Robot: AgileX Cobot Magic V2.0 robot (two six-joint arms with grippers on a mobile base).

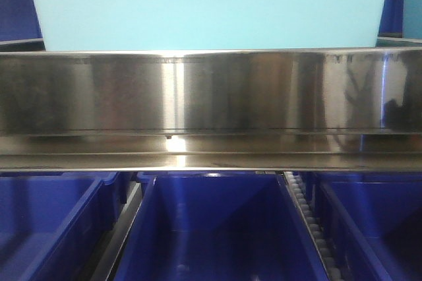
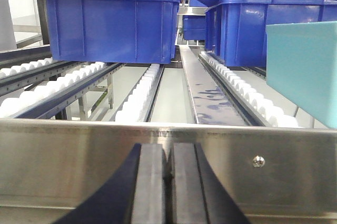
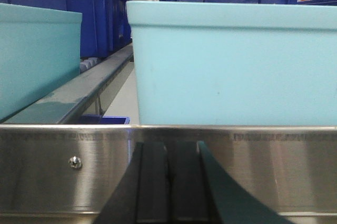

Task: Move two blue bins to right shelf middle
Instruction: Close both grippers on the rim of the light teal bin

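Dark blue bins (image 2: 110, 24) (image 2: 263, 24) stand on the roller shelf in the left wrist view, well beyond my left gripper (image 2: 168, 153). That gripper is shut with nothing in it, low in front of the steel front rail (image 2: 79, 161). A light blue bin (image 3: 231, 66) fills the right wrist view just behind the rail (image 3: 263, 171), a second light blue bin (image 3: 37, 56) to its left. My right gripper (image 3: 168, 150) is shut and empty, below that rail. In the front view a light blue bin (image 1: 211, 4) sits above the rail (image 1: 211, 96); neither gripper shows there.
Under the rail in the front view lie open dark blue bins (image 1: 217, 228) (image 1: 46, 221) (image 1: 376, 221). White roller tracks (image 2: 142, 92) and a flat steel divider (image 2: 205, 98) run back along the shelf. A light blue bin's corner (image 2: 303, 71) juts in at right. More dark blue bins (image 3: 100, 8) stand behind.
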